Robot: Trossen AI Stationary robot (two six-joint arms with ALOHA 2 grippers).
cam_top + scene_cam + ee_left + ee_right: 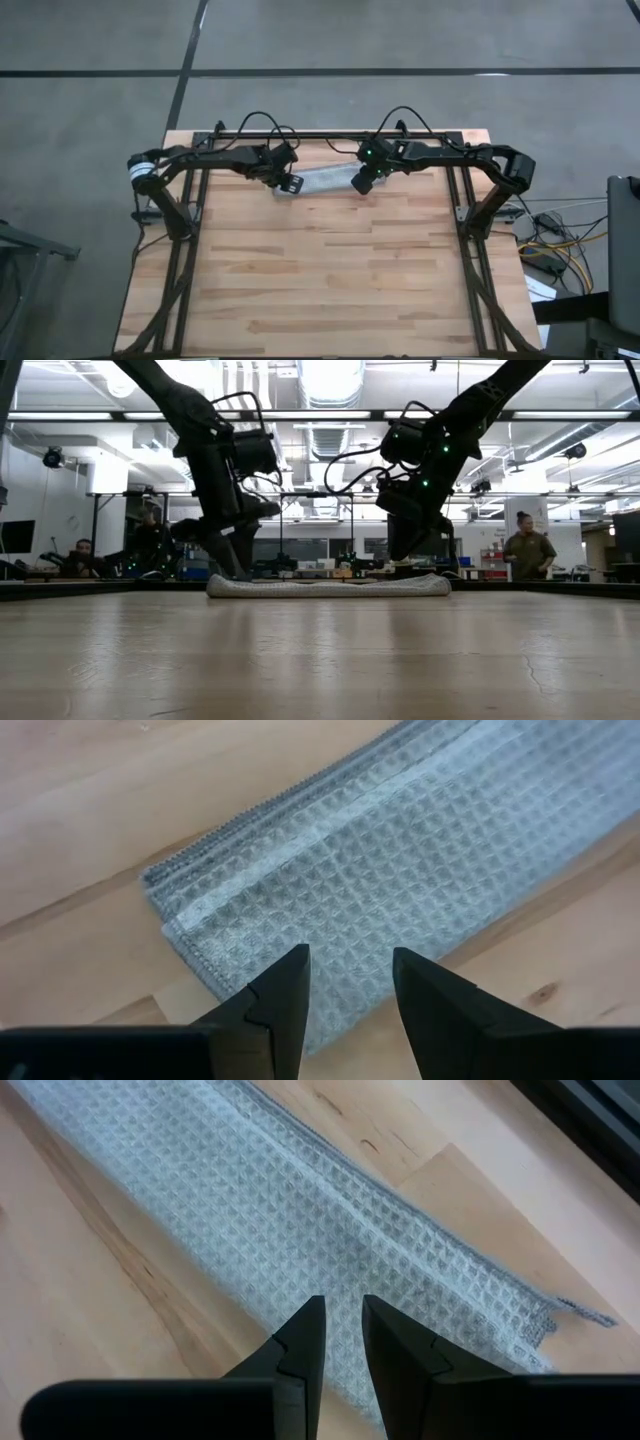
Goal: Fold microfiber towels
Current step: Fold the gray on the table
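left hand (291,184): at the towel's left end, far part of the desk; fingers (280,1005) apart with a gap, hovering over the cloth, gripping nothing
towel (322,179): light grey-blue waffle-weave microfiber towel, folded into a long narrow strip, lying flat on the desk between the two hands, near the far edge; layered edges visible at its left end (190,915)
right hand (362,184): at the towel's right end; fingers (300,1360) a narrow slot apart, over the cloth, nothing pinched between them
desk (320,280): light wood butcher-block top, near part bare
low view: strip (330,586) lies flat, both hands (232,565) (405,560) down at its ends
background: a person (526,550) stands at right, behind the desk
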